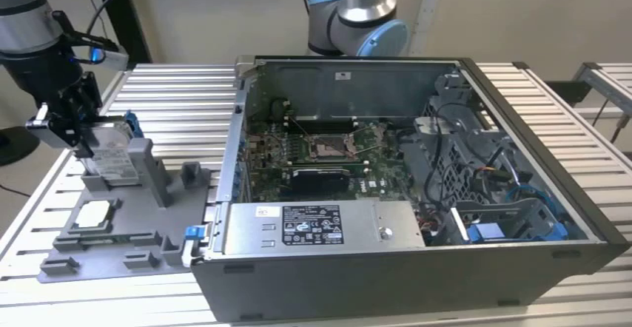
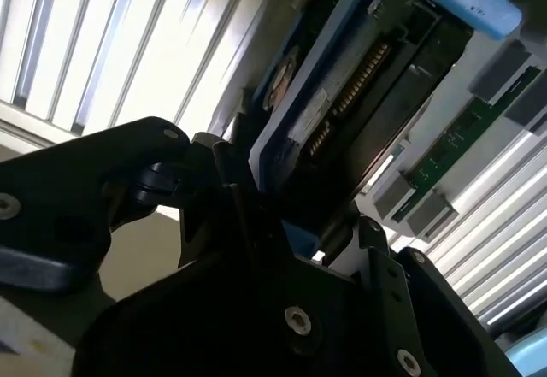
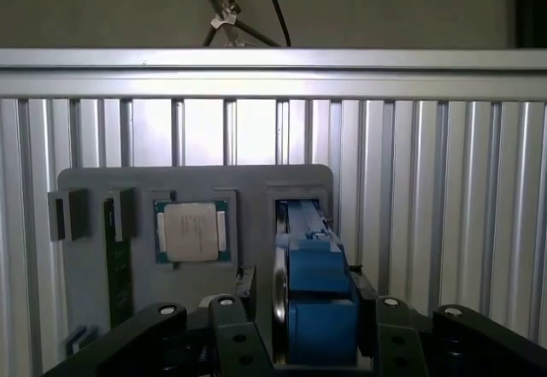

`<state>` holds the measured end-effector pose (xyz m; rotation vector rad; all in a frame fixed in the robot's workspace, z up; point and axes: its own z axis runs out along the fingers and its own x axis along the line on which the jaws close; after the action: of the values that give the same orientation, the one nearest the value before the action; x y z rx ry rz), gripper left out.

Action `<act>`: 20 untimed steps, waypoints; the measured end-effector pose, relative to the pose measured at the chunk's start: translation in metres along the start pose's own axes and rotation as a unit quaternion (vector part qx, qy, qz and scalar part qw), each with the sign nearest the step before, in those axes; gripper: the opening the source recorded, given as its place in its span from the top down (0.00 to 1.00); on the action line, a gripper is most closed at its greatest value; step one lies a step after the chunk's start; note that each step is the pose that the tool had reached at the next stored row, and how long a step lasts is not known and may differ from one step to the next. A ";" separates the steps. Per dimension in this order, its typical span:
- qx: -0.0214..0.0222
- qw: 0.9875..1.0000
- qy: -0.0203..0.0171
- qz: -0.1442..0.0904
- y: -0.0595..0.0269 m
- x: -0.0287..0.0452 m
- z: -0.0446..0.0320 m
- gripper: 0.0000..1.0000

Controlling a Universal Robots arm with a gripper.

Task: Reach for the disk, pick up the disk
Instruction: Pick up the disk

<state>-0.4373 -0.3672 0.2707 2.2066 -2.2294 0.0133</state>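
Claw (image 3: 306,300) open around the upright disk (image 3: 313,253), fingers on either side

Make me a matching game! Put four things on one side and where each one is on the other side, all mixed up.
1. disk
2. chip
3. computer case
4. gripper

A. lying flat in the grey tray
B. open-topped, on the exterior view's right of the tray
C. standing on edge in a tray slot
D. black, around the disk

Pairs: 1-C, 2-A, 3-B, 4-D
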 end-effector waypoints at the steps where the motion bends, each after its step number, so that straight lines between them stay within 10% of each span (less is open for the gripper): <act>1: 0.000 1.000 0.000 0.000 0.0000 0.0000 0.0007 0.00; 12: 0.000 1.000 0.000 0.000 0.0002 0.0000 0.0024 0.00; 13: 0.000 1.000 0.000 0.000 0.0002 0.0000 0.0024 1.00; 20: 0.000 1.000 0.000 0.000 0.0005 0.0000 0.0024 1.00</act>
<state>-0.4378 -0.3672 0.2683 2.2067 -2.2295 0.0134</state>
